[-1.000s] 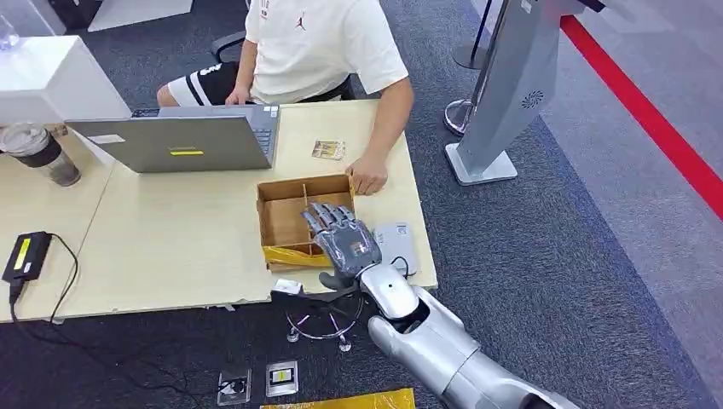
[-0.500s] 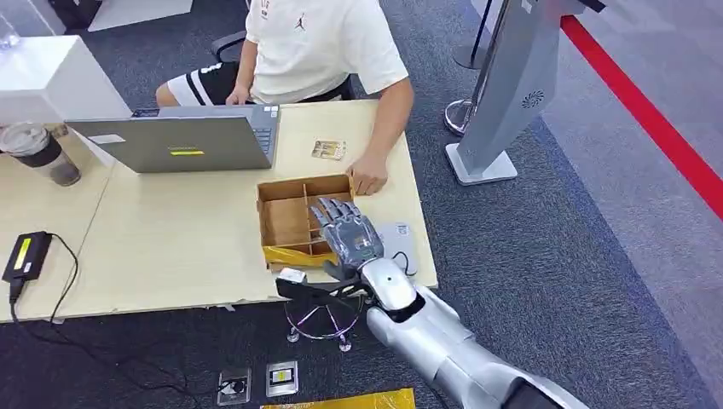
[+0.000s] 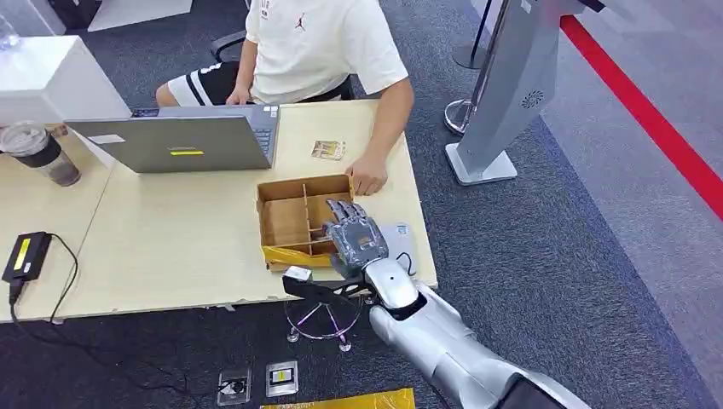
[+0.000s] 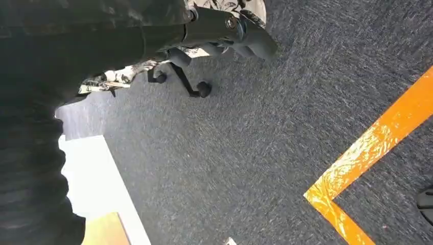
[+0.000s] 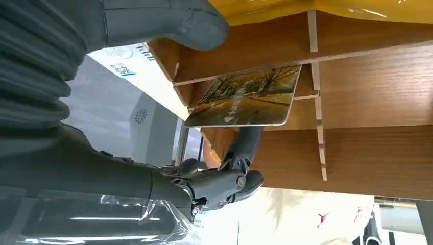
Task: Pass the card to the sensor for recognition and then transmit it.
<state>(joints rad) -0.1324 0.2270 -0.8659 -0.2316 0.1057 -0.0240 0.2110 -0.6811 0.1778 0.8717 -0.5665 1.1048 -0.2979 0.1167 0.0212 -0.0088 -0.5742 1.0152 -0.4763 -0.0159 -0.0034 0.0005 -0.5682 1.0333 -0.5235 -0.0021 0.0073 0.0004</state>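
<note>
Here we see a wooden box [image 3: 294, 217] at centre frame, the right hand [image 3: 354, 234] over its right side. Close up, the card [image 5: 245, 97] (thin, stiff, light, probably slick) sits mid-picture, a dark finger [image 5: 244, 148] curled against one long edge, thumb [image 5: 168, 20] apart. Pinching opposite edges looks safest.

Two cards (one [image 5: 245, 99] in the box, one [image 3: 328, 150] on the table), one laptop [image 3: 175, 143], one box [image 3: 294, 217].

Right robot hand [image 3: 356, 237] shifted right and toward frame top, over the divided box's [image 3: 286, 220] right compartments, off the yellow tape.
</note>
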